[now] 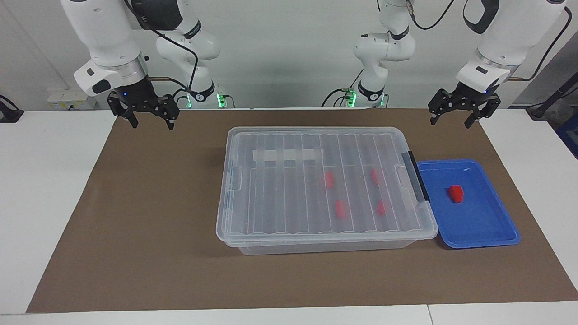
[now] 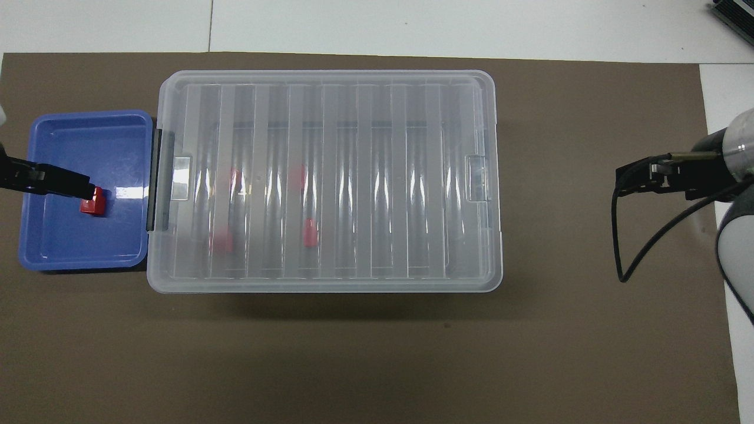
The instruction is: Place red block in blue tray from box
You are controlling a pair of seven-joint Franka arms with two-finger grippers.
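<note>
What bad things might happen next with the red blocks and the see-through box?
1. The box has its lid on, so a gripper coming for the four blocks inside would probably hit the lid first.
2. The blue tray sits tight beside the box's black latch; working the latch might nudge the tray and shift the red block in it.

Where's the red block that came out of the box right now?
The red block lies in the blue tray, which sits against the box's latch end toward the left arm's end of the table. No gripper is holding it.
</note>
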